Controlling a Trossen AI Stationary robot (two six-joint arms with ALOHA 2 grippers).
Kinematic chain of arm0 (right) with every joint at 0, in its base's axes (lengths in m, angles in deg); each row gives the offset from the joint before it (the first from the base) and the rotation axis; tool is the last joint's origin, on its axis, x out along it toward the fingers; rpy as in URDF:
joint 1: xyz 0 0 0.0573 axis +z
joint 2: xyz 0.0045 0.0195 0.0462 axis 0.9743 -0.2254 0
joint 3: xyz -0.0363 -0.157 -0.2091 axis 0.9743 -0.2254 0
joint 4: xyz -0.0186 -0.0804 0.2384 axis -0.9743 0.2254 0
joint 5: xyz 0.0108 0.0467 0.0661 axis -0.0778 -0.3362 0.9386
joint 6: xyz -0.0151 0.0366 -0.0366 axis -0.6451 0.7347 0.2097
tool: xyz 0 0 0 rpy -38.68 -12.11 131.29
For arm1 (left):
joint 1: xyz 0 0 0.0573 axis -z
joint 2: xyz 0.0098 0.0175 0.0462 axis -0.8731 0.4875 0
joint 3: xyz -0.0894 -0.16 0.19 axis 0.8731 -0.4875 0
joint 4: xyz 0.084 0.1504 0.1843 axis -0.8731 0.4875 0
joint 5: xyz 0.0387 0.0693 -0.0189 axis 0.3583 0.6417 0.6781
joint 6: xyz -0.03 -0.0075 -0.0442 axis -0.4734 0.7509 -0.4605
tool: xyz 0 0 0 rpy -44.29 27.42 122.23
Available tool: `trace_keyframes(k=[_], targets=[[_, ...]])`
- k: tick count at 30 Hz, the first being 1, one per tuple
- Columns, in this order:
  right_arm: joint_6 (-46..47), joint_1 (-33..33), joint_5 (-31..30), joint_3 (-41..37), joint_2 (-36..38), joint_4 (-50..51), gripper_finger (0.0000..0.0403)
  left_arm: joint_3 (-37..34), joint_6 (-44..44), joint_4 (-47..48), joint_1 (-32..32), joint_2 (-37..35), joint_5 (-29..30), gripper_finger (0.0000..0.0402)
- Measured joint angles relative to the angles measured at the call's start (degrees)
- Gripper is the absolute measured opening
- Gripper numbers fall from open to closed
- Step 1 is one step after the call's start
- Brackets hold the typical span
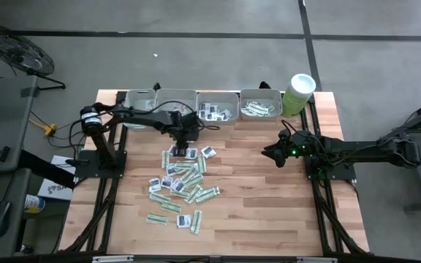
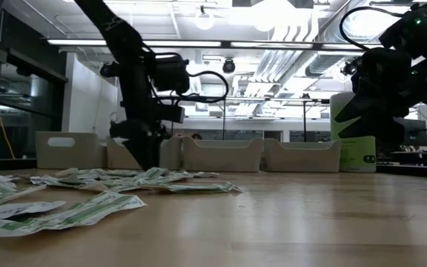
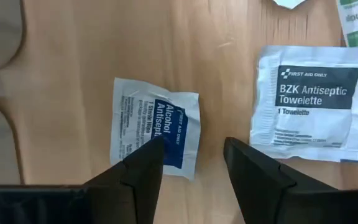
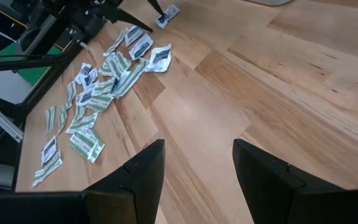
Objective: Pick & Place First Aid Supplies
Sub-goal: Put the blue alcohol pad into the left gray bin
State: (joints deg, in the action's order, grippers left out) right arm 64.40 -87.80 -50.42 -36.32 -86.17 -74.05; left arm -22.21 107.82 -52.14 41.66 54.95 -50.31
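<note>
— Left wrist view first: what lies under your left hand (image 3: 192, 163)?
— A crinkled white alcohol antiseptic sachet (image 3: 155, 127) with a blue panel, flat on the wooden worktop (image 3: 73, 50); my dark fingers stand apart above its edge, gripping nothing. Beside it lies a squarish BZK towelette sachet (image 3: 309, 102).
— And the rest?
— Green-white strips and white sachets, the first aid supplies (image 1: 181, 183), are scattered mid-worktop. My right hand (image 4: 197, 163) hovers open, well apart.

Grey concrete floor (image 1: 196, 58), ceiling strip lights (image 2: 236, 43) — exposed pipes (image 2: 288, 70), glass partitions (image 2: 21, 111)
</note>
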Motion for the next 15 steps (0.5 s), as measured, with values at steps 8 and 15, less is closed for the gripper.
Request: trace_keyframes(k=[8, 15], targets=[[0.0, 0.0, 0.3, 0.0, 0.0, 0.0, 0.0183, -5.2, -3.9, -3.3, 0.0, -0.2, -0.1, 0.0145], [0.5, 0.0, 0.3, 0.0, 0.0, 0.0, 0.0183, -6.5, -5.7, -3.1, 0.1, -0.2, -0.8, 0.0042]])
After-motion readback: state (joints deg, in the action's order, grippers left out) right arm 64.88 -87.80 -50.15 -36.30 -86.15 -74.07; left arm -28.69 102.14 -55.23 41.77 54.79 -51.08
